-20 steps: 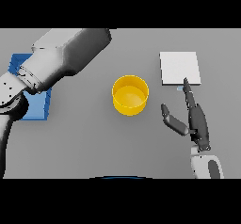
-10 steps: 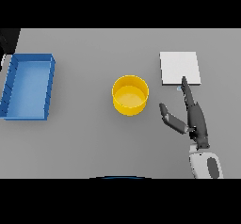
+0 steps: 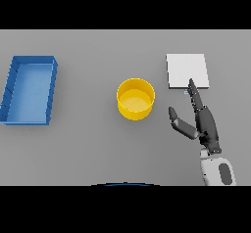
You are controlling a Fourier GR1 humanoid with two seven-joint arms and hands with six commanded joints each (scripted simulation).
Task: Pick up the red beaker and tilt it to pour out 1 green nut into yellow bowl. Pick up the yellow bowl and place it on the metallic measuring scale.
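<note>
Here, left to right across the grey table [image 3: 88, 149]:

Blue tray [image 3: 14, 87]: an open rectangular bin at the far left, its long axis running away from the robot. It lies well apart from everything else and the left arm was over it earlier.

Yellow bowl [image 3: 136, 98]: near the middle of the table, upright, mouth facing up. It is round, so it has no long axis across the table; its axis of symmetry is vertical. Whether a green nut lies inside cannot be told.

Red beaker: not to be seen anywhere on the table.

Right hand [image 3: 205, 124]: to the right of the bowl and apart from it, low over the table. Its fingers are straight and point away from the robot toward the scale, with the thumb spread toward the bowl. It grips nothing.

Metallic measuring scale [image 3: 186, 68]: a pale square plate beyond the hand, to the right of and behind the bowl. The fingertips reach its near edge.

Left hand: out of view.

Step in hand: judged from the layout, pouring is still to come, and the left hand seems to be off fetching the red beaker.

Next move: the left hand likely needs to bring in the red beaker and pour into the bowl, while the right hand waits.
</note>
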